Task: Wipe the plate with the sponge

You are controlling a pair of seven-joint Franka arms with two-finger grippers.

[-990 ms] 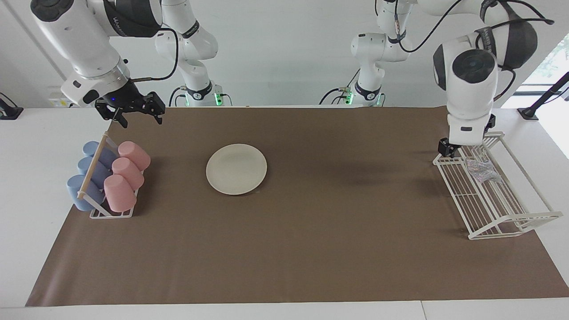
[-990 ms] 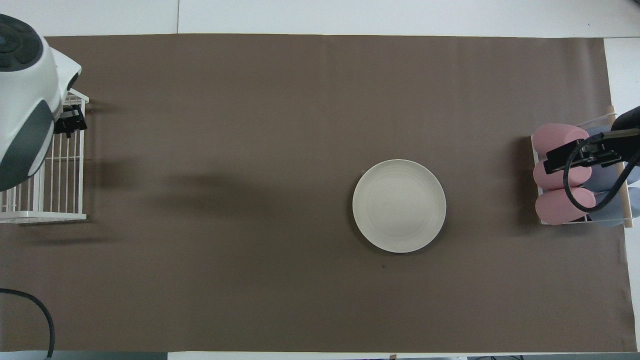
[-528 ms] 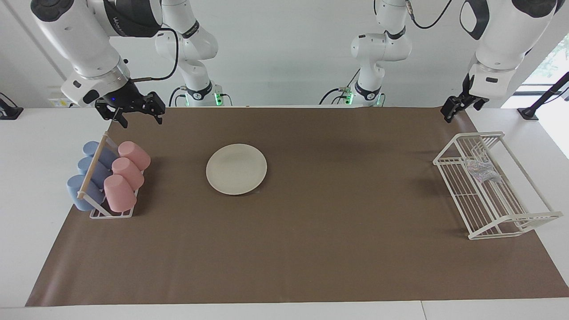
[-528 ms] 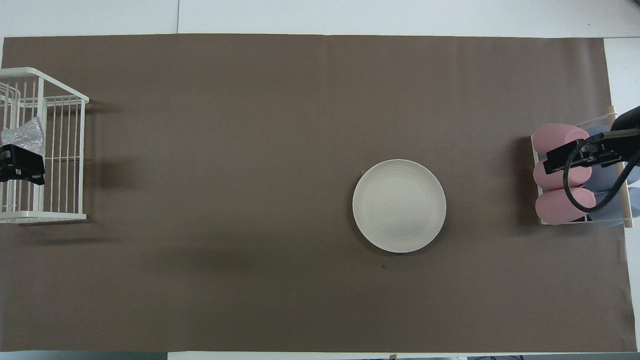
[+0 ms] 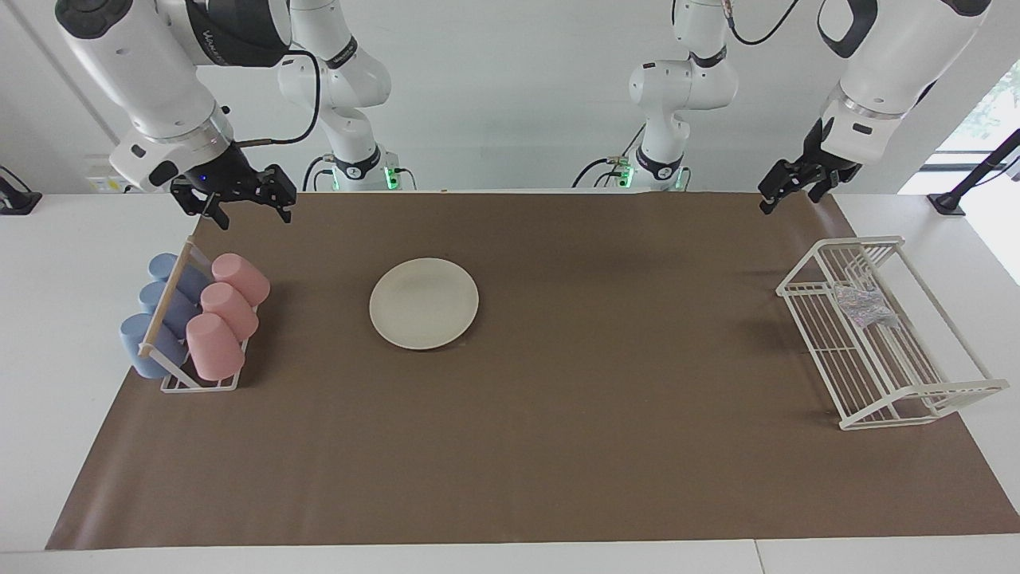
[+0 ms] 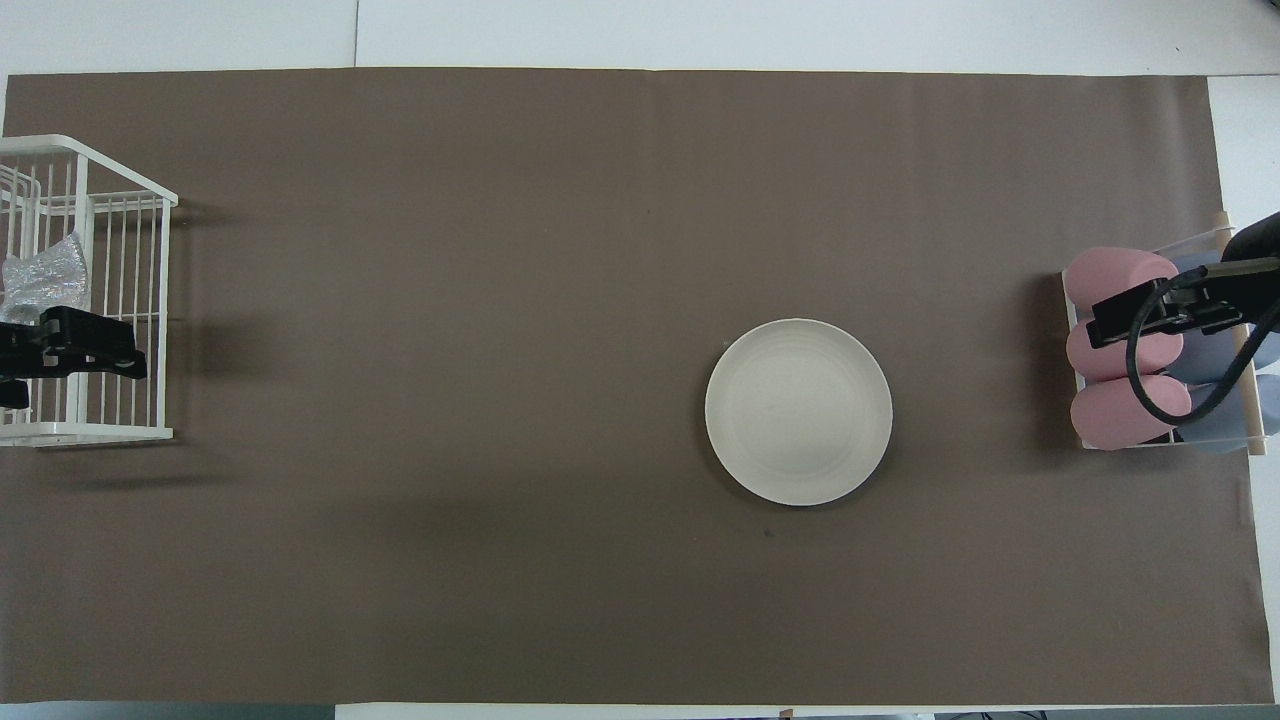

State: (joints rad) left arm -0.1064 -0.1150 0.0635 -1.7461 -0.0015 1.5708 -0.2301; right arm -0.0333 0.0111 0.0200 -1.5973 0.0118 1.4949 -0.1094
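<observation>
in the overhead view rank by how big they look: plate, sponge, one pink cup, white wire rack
1. white wire rack, partly cut off by the frame
2. plate
3. pink cup
4. sponge

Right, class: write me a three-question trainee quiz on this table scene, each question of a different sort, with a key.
1. True or false: the sponge lies on the plate.
2. How many pink cups are in the cup rack?
3. The left gripper is: A) holding the sponge, B) open and empty, up above the mat's edge, C) touching the plate.

Key: 1 false, it lies in the wire basket; 2 three; 3 B.
</observation>
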